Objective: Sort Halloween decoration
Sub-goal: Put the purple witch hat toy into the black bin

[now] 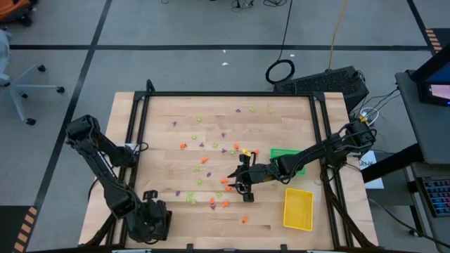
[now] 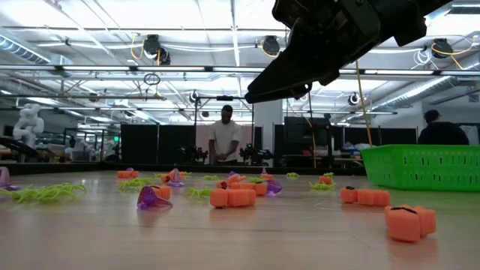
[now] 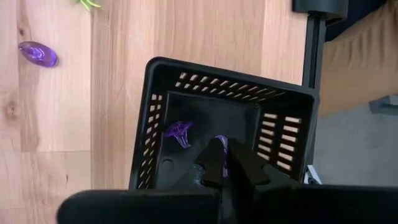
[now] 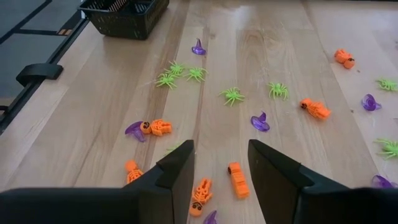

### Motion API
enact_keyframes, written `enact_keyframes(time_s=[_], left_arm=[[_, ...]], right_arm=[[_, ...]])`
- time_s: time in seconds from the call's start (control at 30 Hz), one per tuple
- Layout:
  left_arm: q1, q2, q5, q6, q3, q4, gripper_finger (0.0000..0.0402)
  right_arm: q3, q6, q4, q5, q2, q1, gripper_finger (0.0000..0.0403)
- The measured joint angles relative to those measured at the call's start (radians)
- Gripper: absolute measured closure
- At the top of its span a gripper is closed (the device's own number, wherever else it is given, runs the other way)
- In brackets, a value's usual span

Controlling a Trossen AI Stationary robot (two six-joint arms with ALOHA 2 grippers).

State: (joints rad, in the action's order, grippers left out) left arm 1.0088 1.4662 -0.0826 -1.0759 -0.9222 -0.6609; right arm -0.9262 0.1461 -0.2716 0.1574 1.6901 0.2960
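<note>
Two tips: open your left gripper (image 3: 225, 163), pinching a purple trinket (image 3: 222, 144), fully over the black tray (image 3: 163, 81); centre the open right gripper (image 4: 221, 163) on one orange piece (image 4: 237, 179).

Tiny plastic Halloween trinkets (image 1: 211, 160) lie scattered over the middle of the pale wooden bench (image 1: 162, 176): lime-green spiders (image 4: 232, 95), translucent purple witch hats (image 4: 260, 122) and orange skeleton and pumpkin pieces (image 4: 314, 109), mostly well apart, a few touching. One purple trinket lies inside the black slotted plastic tray (image 3: 161, 87).
</note>
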Motion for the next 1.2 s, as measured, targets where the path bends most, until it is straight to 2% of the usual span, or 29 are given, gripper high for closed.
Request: enact_keyframes(time_s=[0.3,0.5,0.6,0.7,0.77,0.87,1.07,1.2], left_arm=[[0.002,0.0,-0.008,-0.018,0.0,-0.005,0.028],[0.002,0.0,0.038,-0.016,0.0,-0.003,0.0264],[0.008,-0.001,0.031,-0.015,0.0,-0.004,0.0263],[0.008,-0.004,-0.009,0.014,-0.006,-0.012,0.0263],[0.008,-0.007,-0.046,0.044,-0.02,-0.019,0.0263],[0.008,-0.008,-0.12,0.101,-0.055,-0.041,0.0263],[0.008,-0.008,-0.312,0.27,-0.106,-0.044,0.0263],[-0.001,-0.008,-0.501,0.38,-0.116,-0.032,0.0263]], right_arm=[[0.0,0.075,-0.006,0.0,0.0,0.007,0.0265],[0.0,0.078,0.039,0.007,-0.002,0.029,0.0265],[-0.042,0.111,0.197,0.056,-0.01,0.041,0.0265],[-0.131,0.176,0.483,0.111,-0.014,0.054,0.0266],[-0.182,0.225,0.63,0.149,-0.014,0.062,0.0266],[-0.212,0.271,0.761,0.153,-0.014,0.071,0.0266],[-0.208,0.333,0.884,0.134,-0.007,0.082,0.0266],[-0.178,0.329,0.871,0.126,-0.006,0.078,0.0266]])
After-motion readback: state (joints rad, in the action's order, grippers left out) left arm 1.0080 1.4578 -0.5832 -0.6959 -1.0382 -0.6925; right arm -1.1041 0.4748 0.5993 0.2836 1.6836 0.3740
